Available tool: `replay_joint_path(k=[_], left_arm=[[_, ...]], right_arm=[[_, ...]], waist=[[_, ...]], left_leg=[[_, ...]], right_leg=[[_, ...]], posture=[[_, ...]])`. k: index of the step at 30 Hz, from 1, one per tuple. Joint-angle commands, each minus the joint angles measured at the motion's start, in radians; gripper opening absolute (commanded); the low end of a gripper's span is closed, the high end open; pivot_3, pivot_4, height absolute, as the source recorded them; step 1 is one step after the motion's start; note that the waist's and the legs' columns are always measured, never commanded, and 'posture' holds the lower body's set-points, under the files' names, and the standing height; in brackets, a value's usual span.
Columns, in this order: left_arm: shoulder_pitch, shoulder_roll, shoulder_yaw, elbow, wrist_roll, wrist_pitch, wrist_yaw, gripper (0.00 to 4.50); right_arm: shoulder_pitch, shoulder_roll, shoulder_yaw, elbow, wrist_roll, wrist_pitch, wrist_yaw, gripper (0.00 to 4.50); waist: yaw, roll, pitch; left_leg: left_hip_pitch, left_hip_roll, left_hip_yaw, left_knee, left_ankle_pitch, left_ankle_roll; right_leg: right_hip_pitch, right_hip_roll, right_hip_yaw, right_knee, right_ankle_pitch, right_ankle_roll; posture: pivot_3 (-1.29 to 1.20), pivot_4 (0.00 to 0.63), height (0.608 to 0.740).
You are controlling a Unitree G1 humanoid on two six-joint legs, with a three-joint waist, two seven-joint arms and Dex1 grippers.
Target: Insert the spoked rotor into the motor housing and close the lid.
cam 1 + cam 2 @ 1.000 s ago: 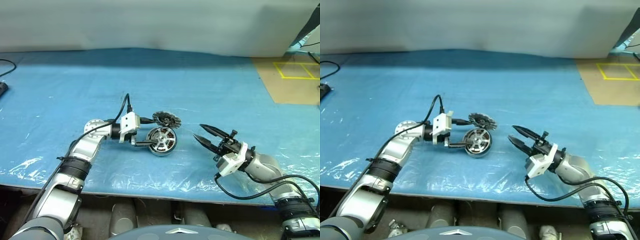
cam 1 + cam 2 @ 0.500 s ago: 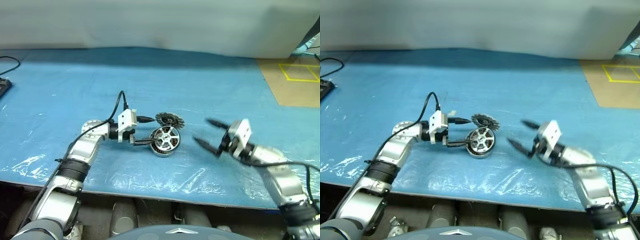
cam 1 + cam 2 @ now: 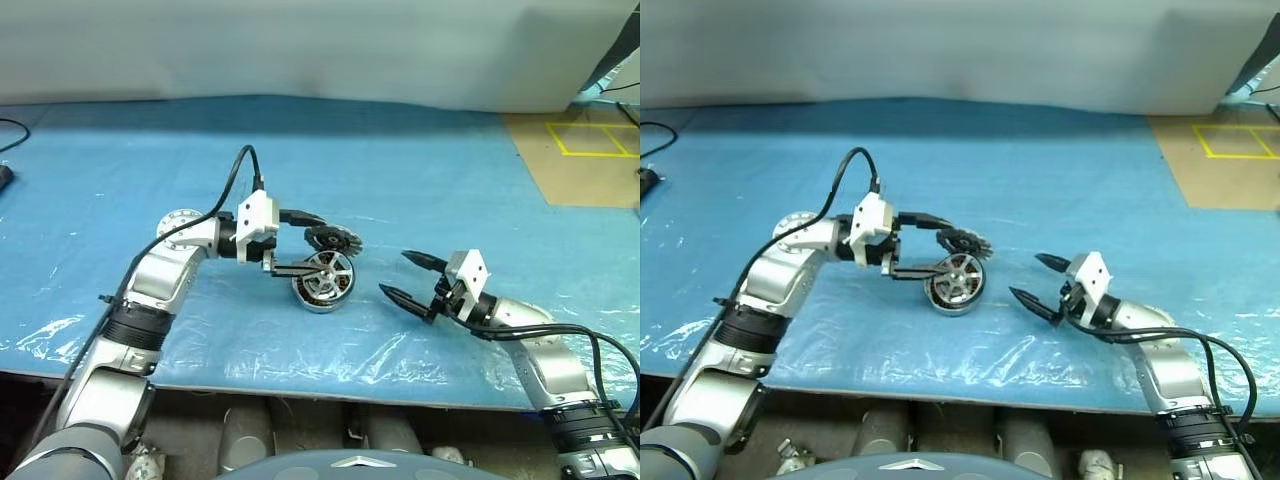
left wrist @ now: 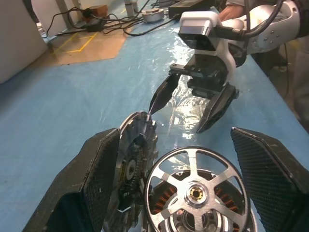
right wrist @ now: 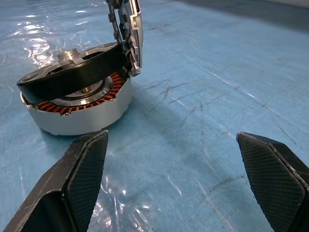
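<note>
rotor (image 4: 195,193): sits tilted on the motor housing (image 5: 79,113), not fully seated; rigid metal, likely heavy for its size. Grip the dark rim.
lid (image 3: 333,238): stands on edge against the housing's far side (fins give purchase).
left gripper (image 3: 312,243): level, fingers spread around lid and rotor.
right gripper (image 3: 405,276): spread, empty, right of the housing.
</note>
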Motion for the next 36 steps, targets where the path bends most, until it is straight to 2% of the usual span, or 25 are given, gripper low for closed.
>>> replay_joint_path(k=[1,7,9,12,21,36], left_arm=[[-0.014,0.027,0.003,-0.088,-0.048,0.059,-0.032,3.86],[0.005,0.080,-0.018,-0.138,-0.034,0.113,-0.052,3.86],[-0.017,0.069,-0.034,-0.112,-0.007,0.116,-0.032,3.86],[-0.041,0.055,-0.072,-0.040,0.070,0.040,-0.027,3.86],[-0.075,-0.041,-0.124,0.202,0.179,-0.118,-0.010,3.86],[-0.100,-0.091,-0.113,0.294,0.182,-0.202,-0.037,3.86]], right_arm=[[0.000,0.025,-0.009,-0.031,-0.011,-0.015,-0.007,4.49],[0.004,0.054,-0.018,-0.027,-0.032,-0.013,-0.024,4.49],[0.009,0.054,-0.021,-0.029,-0.027,-0.010,-0.017,4.49],[0.024,0.042,-0.022,-0.043,-0.015,-0.025,0.024,4.49],[0.051,0.001,-0.022,-0.017,-0.025,-0.080,0.137,4.49],[0.045,0.040,-0.007,-0.042,-0.072,-0.060,0.058,4.49]], waist=[[0.000,0.000,0.000],[0.000,0.000,0.000],[0.000,0.000,0.000],[0.002,0.000,0.000],[-0.001,0.000,0.000],[0.002,0.000,0.000]], left_leg=[[0.000,0.000,0.000,0.000,0.000,0.000],[0.001,0.000,0.000,0.001,-0.001,-0.001],[0.000,0.000,0.000,0.001,-0.001,-0.002],[0.000,-0.001,0.000,0.001,0.001,-0.004],[0.000,0.000,0.000,0.001,0.001,-0.003],[0.000,-0.001,0.000,0.001,0.001,-0.002]], right_leg=[[0.000,0.000,0.000,0.000,0.000,0.000],[0.000,0.000,0.000,0.001,0.000,0.000],[0.000,-0.001,0.000,0.000,0.000,0.000],[0.000,-0.001,0.000,0.000,0.000,0.000],[0.000,0.000,0.000,0.000,0.000,0.000],[0.000,-0.001,0.000,0.000,0.000,0.000]], posture=[[0.00,0.150,0.740],[0.00,0.150,0.740],[0.00,0.150,0.740],[0.00,0.150,0.740],[0.00,0.150,0.740],[0.00,0.150,0.740]])
